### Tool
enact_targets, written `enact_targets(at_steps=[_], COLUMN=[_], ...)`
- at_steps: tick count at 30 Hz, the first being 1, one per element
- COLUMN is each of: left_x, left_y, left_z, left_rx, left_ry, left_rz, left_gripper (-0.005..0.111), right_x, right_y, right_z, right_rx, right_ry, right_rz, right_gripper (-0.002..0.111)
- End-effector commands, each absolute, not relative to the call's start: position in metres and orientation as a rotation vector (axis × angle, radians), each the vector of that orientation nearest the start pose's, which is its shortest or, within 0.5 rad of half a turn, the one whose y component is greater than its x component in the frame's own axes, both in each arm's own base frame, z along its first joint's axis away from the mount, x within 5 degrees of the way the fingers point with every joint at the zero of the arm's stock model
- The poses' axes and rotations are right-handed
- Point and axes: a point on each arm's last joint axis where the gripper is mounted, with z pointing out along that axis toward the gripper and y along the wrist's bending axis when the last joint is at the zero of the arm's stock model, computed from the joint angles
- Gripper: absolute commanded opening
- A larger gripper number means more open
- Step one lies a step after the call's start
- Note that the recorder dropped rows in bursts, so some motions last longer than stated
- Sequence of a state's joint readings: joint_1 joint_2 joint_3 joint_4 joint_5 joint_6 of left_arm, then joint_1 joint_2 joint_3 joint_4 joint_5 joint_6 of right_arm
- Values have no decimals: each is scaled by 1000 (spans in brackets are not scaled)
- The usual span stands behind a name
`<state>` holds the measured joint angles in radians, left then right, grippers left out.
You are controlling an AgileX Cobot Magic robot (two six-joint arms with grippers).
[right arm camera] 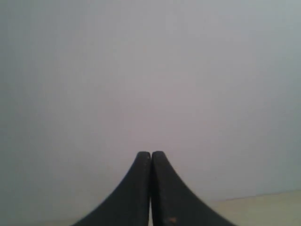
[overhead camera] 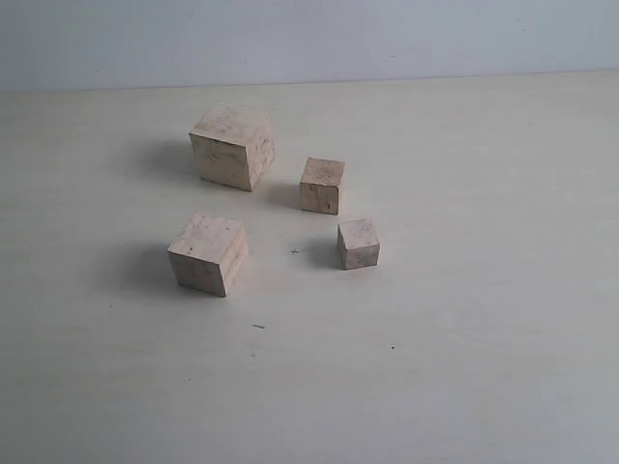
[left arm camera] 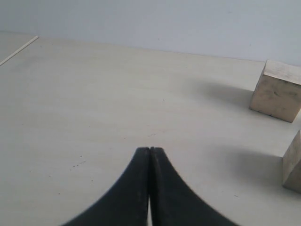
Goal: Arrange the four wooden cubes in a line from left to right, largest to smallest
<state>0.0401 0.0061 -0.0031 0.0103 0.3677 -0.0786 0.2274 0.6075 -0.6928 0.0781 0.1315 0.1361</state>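
Four pale beige wooden cubes (overhead camera: pixel 232 147) stand apart in a loose square on the light worktop (overhead camera: pixel 484 319), not in one row. The largest cube (overhead camera: pixel 230 145) and the third-largest cube (overhead camera: pixel 321 185) are closer to the far edge. The second-largest cube (overhead camera: pixel 207 254) and the smallest cube (overhead camera: pixel 358 243) are closer to the near edge. My left gripper (left arm camera: pixel 149 150) and my right gripper (right arm camera: pixel 150 153) are both clenched and hold nothing.

A pale tabletop (overhead camera: pixel 464 367) meets a plain grey-white wall (overhead camera: pixel 387 34).
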Motion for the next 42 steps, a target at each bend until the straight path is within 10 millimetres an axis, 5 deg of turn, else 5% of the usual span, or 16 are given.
enact_targets(at_steps=[1, 7, 13, 21, 31, 42], left_x=[53, 53, 53, 53, 53, 53], left_y=[2, 2, 2, 2, 2, 2], left_z=[181, 181, 181, 181, 181, 181], left_rx=[-111, -111, -111, -111, -111, -111], left_ry=[1835, 1835, 1835, 1835, 1835, 1835], left_rz=[-31, -31, -31, -31, -31, -31], left_gripper=[0, 0, 0, 0, 0, 0], right_x=[172, 220, 254, 288, 319, 328], right_y=[75, 155, 194, 216, 238, 244], right_z=[390, 361, 321, 289, 241, 238], right_rx=[-380, -856, -896, -960, -1073, -1151], right_ry=[1749, 1888, 1935, 1789, 1935, 1899], right_rz=[298, 260, 283, 186, 130, 82], right_gripper=[0, 0, 0, 0, 0, 19])
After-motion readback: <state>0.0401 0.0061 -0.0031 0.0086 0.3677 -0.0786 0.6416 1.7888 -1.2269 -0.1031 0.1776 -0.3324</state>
